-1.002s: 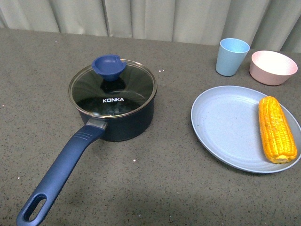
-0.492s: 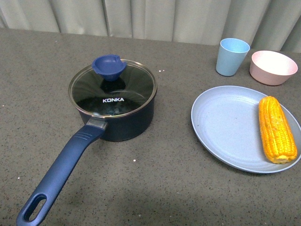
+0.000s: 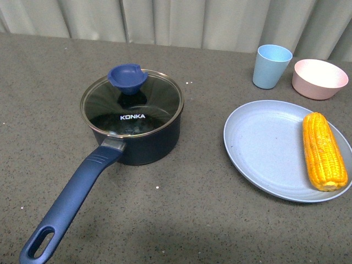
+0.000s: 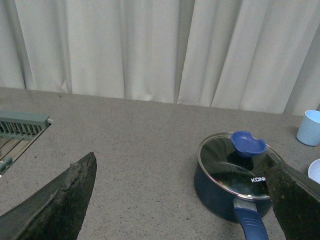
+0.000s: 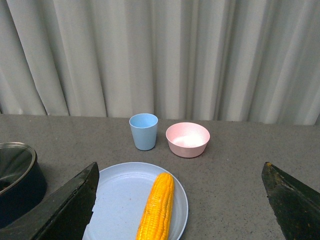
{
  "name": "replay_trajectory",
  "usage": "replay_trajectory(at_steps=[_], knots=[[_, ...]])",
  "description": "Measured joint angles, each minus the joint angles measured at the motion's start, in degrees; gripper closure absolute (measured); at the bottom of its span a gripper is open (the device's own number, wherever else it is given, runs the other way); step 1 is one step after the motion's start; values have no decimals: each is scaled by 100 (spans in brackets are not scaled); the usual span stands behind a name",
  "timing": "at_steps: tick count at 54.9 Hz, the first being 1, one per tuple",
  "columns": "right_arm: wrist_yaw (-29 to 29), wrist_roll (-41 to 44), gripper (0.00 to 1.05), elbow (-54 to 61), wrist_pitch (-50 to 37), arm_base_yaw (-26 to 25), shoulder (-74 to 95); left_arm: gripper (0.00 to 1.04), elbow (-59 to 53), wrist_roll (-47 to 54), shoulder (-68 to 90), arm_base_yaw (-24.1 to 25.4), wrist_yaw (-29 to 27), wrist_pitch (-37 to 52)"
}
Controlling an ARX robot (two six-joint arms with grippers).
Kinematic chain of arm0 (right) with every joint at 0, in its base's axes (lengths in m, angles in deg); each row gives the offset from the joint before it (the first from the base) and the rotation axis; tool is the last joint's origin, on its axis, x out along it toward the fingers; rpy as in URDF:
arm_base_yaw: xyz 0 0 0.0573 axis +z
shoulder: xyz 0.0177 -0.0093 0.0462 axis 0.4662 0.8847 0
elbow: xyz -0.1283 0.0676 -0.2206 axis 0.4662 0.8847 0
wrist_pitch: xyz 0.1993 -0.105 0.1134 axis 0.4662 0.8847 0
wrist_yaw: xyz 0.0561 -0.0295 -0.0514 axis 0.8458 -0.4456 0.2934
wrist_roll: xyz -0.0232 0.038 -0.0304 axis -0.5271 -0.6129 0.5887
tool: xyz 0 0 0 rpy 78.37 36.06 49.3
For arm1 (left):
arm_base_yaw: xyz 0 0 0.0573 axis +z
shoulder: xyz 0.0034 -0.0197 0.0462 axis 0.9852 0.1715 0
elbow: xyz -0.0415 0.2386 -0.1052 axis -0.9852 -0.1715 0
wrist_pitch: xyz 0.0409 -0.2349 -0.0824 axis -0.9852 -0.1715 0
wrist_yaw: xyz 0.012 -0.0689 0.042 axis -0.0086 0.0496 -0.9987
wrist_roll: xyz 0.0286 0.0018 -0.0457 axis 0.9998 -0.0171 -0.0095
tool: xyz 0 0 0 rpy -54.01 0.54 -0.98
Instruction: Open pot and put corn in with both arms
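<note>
Front view: shows the pot [image 3: 135,129] left of centre on the grey surface [image 3: 181,214], with no arm in sight.
Change: none; matches both earlier front pictures, with every object in the same place.
Pot: stands upright, with the long blue handle [image 3: 71,201] pointing toward the camera and leftward.
Lid [image 3: 132,107]: lies closed on the rim, with the blue knob [image 3: 127,78] toward its far side.
Corn [image 3: 324,151]: lies on the right part of the pale blue plate [image 3: 258,148], well apart from the pot, untouched.
Left fingers [image 4: 70,195]: spread wide, hold nothing, hang above the surface well short of the pot; frame the knob in the left wrist view, nearer one finger.
Right fingers [image 5: 70,200]: spread wide, hold nothing, hang above the surface; frame the corn and plate in the right wrist view.
Beyond the plate: blue cup [image 3: 271,66] and pink bowl [image 3: 319,78], side by side.
Far left in the left wrist view: green rack [image 4: 22,125], cut off by the picture's edge.
Meaning for the task: seems not yet begun, with the lid on and the corn on its plate.
Likely next: left fingers to the knob to lift the lid, right fingers to the corn.
</note>
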Motion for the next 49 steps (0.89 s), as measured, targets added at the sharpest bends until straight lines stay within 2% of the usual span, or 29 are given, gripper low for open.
replay_trajectory(at_steps=[49], knots=[[0, -2, 9, 0, 0, 0, 0, 7, 0, 2, 0, 0, 2, 0]])
